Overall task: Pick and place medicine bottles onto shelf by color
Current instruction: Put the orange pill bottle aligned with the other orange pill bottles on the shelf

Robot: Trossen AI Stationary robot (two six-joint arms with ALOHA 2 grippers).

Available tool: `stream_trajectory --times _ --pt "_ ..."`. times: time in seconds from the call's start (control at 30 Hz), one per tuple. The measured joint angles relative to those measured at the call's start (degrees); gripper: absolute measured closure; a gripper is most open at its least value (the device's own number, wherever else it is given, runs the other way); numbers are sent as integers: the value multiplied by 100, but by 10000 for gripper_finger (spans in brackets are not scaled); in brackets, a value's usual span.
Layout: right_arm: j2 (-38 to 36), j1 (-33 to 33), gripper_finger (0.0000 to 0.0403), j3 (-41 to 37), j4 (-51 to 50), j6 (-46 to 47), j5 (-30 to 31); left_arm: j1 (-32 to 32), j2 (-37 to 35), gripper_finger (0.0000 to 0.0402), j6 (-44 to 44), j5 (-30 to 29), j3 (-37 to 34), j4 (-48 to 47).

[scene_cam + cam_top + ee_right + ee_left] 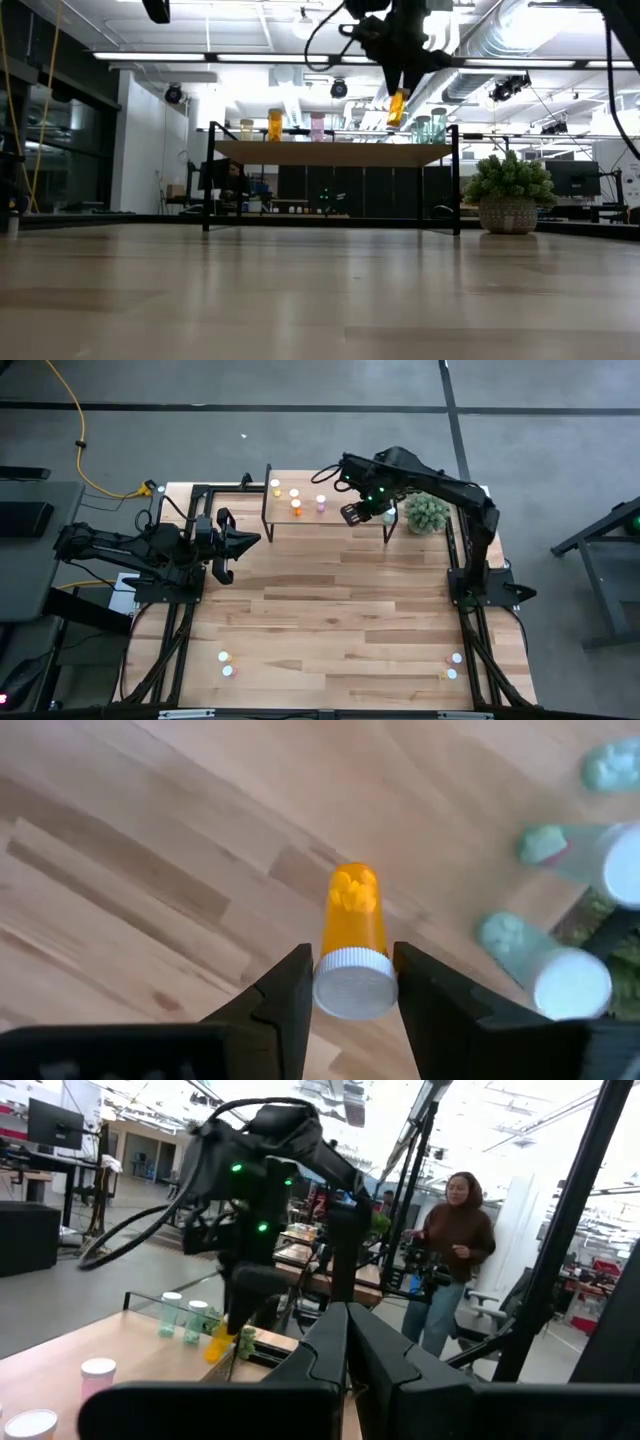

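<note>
From above, the shelf (330, 520) already has a few bottles on its far-left part: a yellow one (276, 486), two orange ones (295, 500) and a pink one (321, 504). The right gripper (355, 512) hangs over the shelf's right half, near the plant (428, 512). Four more bottles sit well away from the shelf at the near table edge, two to the left (226, 664) and two to the right (454, 665), so I'd say we're maybe halfway. The left gripper (252, 541) waits just off the shelf's left end.

Table-level view: yellow, orange and pink bottles stand on the shelf's left, two teal bottles (431, 126) on its right, and the carried orange bottle (397, 106) hangs tilted just above the shelf top, not set down.

The left wrist camera shows the left arm's fingers pressed together, holding nothing, with a person (455, 1255) walking in the room beyond the shelf.

Right wrist camera: the fingers are clamped on the white cap of the orange bottle. It's a see-through amber body with yellow pills inside. Teal bottles lie close by.
</note>
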Motion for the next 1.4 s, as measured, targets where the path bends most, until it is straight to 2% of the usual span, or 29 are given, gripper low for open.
stream_trajectory --times 0.43,0.57,0.87,1.0,1.17,1.3,1.4 --pt "247 -247 279 14 20 -140 -185 0 2 401 -2 0 1 0" --pt "246 -247 279 -100 10 -109 -481 0 2 401 -24 0 1 0" --pt "244 -245 279 -100 15 -64 -417 -2 0 401 -18 0 1 0" --pt "244 -227 279 -100 16 -65 -684 0 0 401 -17 0 1 0" --pt "244 -188 279 -100 16 -63 -709 0 2 401 -7 0 1 0" --pt "283 -206 279 -100 16 -16 -410 0 2 401 -2 0 1 0" --pt "311 -218 279 -100 12 82 -481 0 1 401 -4 0 1 0"
